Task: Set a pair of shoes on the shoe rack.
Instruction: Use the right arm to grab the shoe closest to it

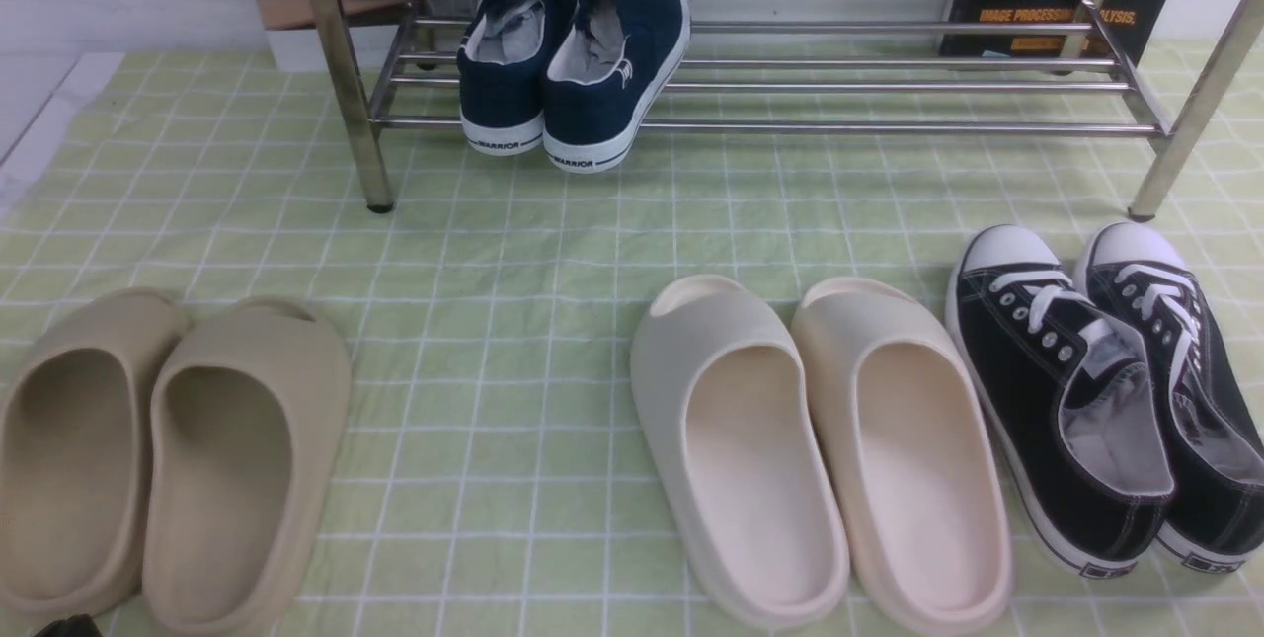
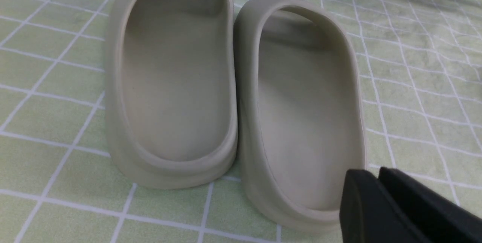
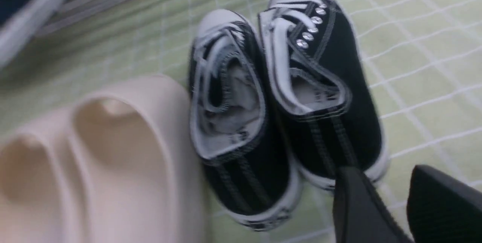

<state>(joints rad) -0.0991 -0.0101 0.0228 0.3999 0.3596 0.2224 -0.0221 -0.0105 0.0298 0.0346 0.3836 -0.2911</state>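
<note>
Pair of black canvas lace-up sneakers with white toe caps [image 1: 1106,390] is sitting on the green checked cloth worktop [image 1: 494,252], not on the rack. The two are side by side and touching, toes pointing at the shiny chrome metal-tube shoe rack [image 1: 750,128], near its right front leg. Cream foam slides [image 1: 820,449] are lying just beside them; beige foam slides [image 1: 168,449] well apart, far left. Navy blue sneakers [image 1: 573,64] are occupying the rack's lower shelf. Right end effector [image 3: 388,177] is hovering by one sneaker's heel, fingers spread, holding nothing. Left end effector [image 2: 377,175] is hanging over a beige slide's heel, fingers pressed almost together, empty.
</note>
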